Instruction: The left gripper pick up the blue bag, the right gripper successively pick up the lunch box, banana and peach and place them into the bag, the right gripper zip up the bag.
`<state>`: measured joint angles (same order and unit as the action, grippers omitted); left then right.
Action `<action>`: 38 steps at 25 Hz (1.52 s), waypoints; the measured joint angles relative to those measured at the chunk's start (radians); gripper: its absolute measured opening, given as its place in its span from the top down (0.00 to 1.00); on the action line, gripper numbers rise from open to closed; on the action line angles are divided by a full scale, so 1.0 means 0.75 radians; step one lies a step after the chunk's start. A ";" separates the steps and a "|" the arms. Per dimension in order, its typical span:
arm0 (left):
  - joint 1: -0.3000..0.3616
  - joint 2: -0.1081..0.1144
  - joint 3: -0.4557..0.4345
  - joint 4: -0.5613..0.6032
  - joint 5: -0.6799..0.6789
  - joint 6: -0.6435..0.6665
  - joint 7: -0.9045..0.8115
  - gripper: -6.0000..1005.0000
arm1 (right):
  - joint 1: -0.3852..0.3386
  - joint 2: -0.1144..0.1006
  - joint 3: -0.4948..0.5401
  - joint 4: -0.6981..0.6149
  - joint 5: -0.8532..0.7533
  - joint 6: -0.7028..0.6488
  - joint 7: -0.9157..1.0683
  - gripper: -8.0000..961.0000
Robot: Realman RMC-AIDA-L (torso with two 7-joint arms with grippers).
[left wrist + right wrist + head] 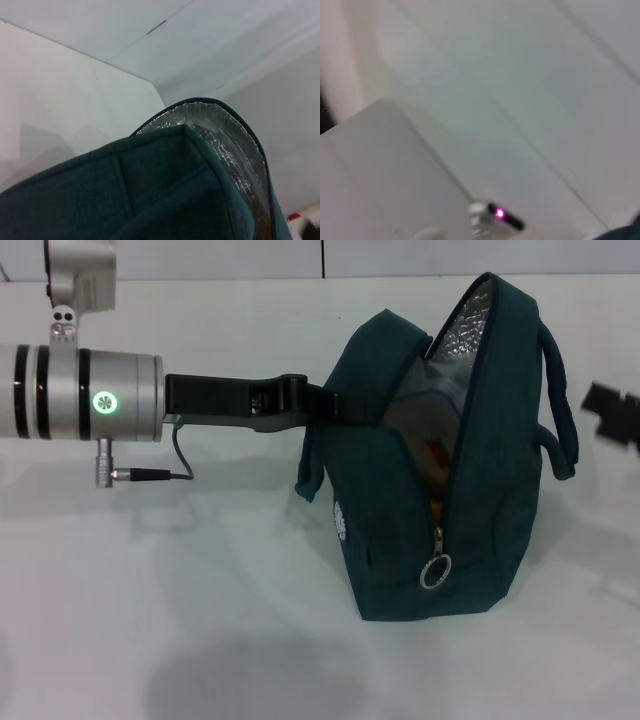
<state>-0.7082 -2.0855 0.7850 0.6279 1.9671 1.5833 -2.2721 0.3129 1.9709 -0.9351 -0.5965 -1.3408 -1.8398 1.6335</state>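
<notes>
Head view shows the large dark teal-blue fabric bag (400, 490) standing upright on the white table (200, 640), its zip open down the front edge, ring zip pull (436, 571) hanging low, silver foil lining (465, 330) showing at the top; something orange and a pale box-like shape sit inside the gap, too hidden to name; the left gripper (325, 405), a black claw on a silver wrist with a green light, reaches in from the left and is clamped on the bag's near handle strap at the upper side; the right gripper (615, 415) shows only as a blurred black shape at the right edge, apart from the bag, fingers cannot be told; left wrist view alone gives the bag's rim (165, 165) and foil lining (230, 145) from close by; right wrist view shows only table, wall, a small device with a pink light (498, 214), and a dark edge of the bag at the lower right corner.
</notes>
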 joint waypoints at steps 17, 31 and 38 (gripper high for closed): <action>0.023 0.000 -0.002 -0.042 -0.066 -0.046 0.032 0.96 | 0.063 0.057 -0.226 0.244 -0.235 0.167 -0.651 0.11; 0.024 -0.002 -0.002 -0.048 -0.069 -0.042 0.035 0.96 | 0.150 0.072 -0.384 0.246 -0.224 0.307 -0.662 0.14; 0.018 -0.003 -0.002 -0.055 -0.070 -0.041 0.038 0.96 | 0.180 0.072 -0.599 0.250 -0.058 0.324 -0.699 0.15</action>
<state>-0.6944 -2.0878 0.7839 0.5869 1.9144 1.5524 -2.2438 0.4480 2.0248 -1.3840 -0.4094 -1.3839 -1.5968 1.1092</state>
